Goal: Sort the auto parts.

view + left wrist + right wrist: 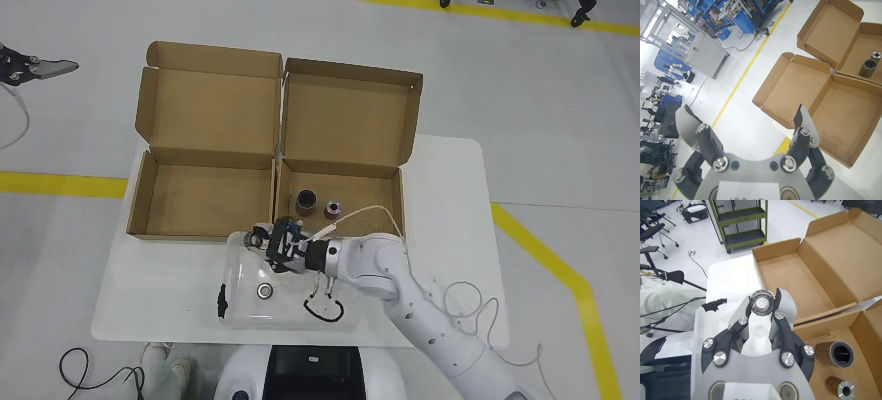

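Note:
My right gripper [762,308] is shut on a metal roller bearing [762,303], held above the far edge of a clear plastic tray [245,262]. In the top view this gripper [272,246] hovers just in front of the two open cardboard boxes. The right box [388,190] holds a dark sleeve [306,200] and a steel bushing [333,209], both also seen close by as the sleeve [838,353] and the bushing [845,388]. The left box [200,200] holds nothing. My left gripper [744,117] is open, off the table's far left [35,68].
In the tray lies another bearing [265,291]. The white table [450,200] has bare room to the right of the boxes. Both box lids [215,100] stand open at the back.

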